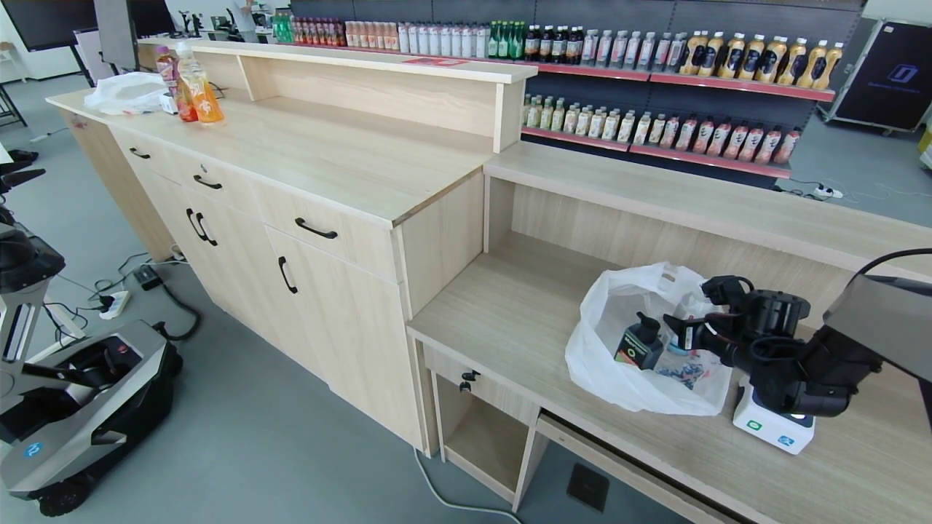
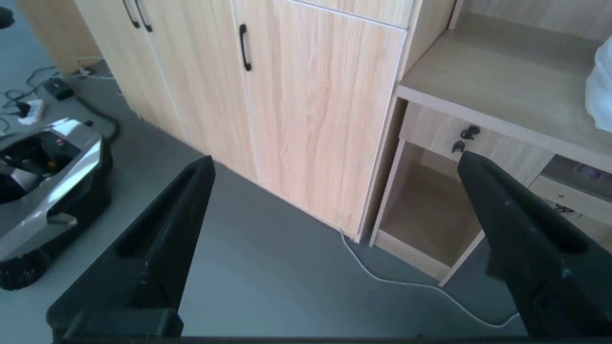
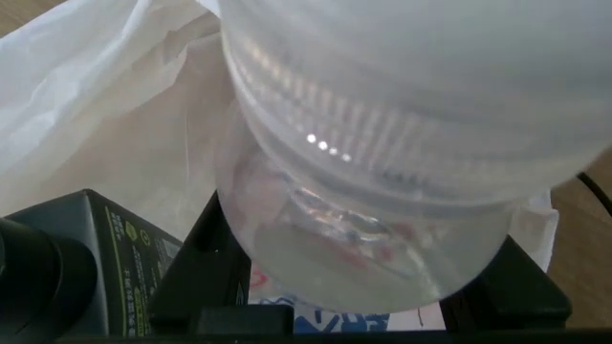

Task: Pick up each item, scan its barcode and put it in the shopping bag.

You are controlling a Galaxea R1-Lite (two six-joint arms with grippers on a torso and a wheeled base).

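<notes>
1. The right fingers (image 3: 206,272) are clamped on a clear plastic bottle (image 3: 382,143), held over the open mouth of the white shopping bag (image 1: 619,378).
2. Inside the bag, just beside those fingers, stands a dark bottle (image 1: 639,343) with a green label.
3. A white scanner (image 1: 772,429) sits on the surface (image 1: 510,320) beneath the right arm, seemingly touching the bag.
4. The left fingers (image 2: 163,248) are spread wide with nothing between them, above the grey floor (image 2: 277,258) by the cabinet doors (image 2: 316,96).

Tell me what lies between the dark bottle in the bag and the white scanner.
The right gripper, holding a clear bottle over the bag, as the head view shows.
</notes>
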